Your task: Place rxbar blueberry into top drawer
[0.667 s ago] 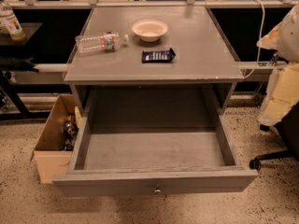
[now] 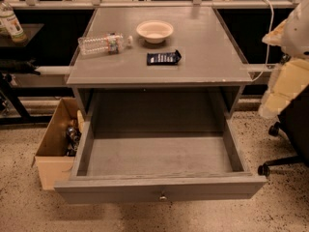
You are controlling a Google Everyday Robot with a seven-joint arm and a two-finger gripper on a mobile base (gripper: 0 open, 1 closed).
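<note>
So: rxbar blueberry (image 2: 163,58) on table (image 2: 207,47); top drawer (image 2: 120,191) open; gripper in view.

Three things on the grey table (image 2: 217,57)

A white bowl (image 2: 154,31) stands upright near the back centre. A clear plastic bottle (image 2: 104,43) lies on its side to the bowl's left, apart from it. The rxbar blueberry (image 2: 163,57) lies flat nearer the front edge, touching neither. The gripper is in view, in its pale casing, off the table's right edge.
</note>
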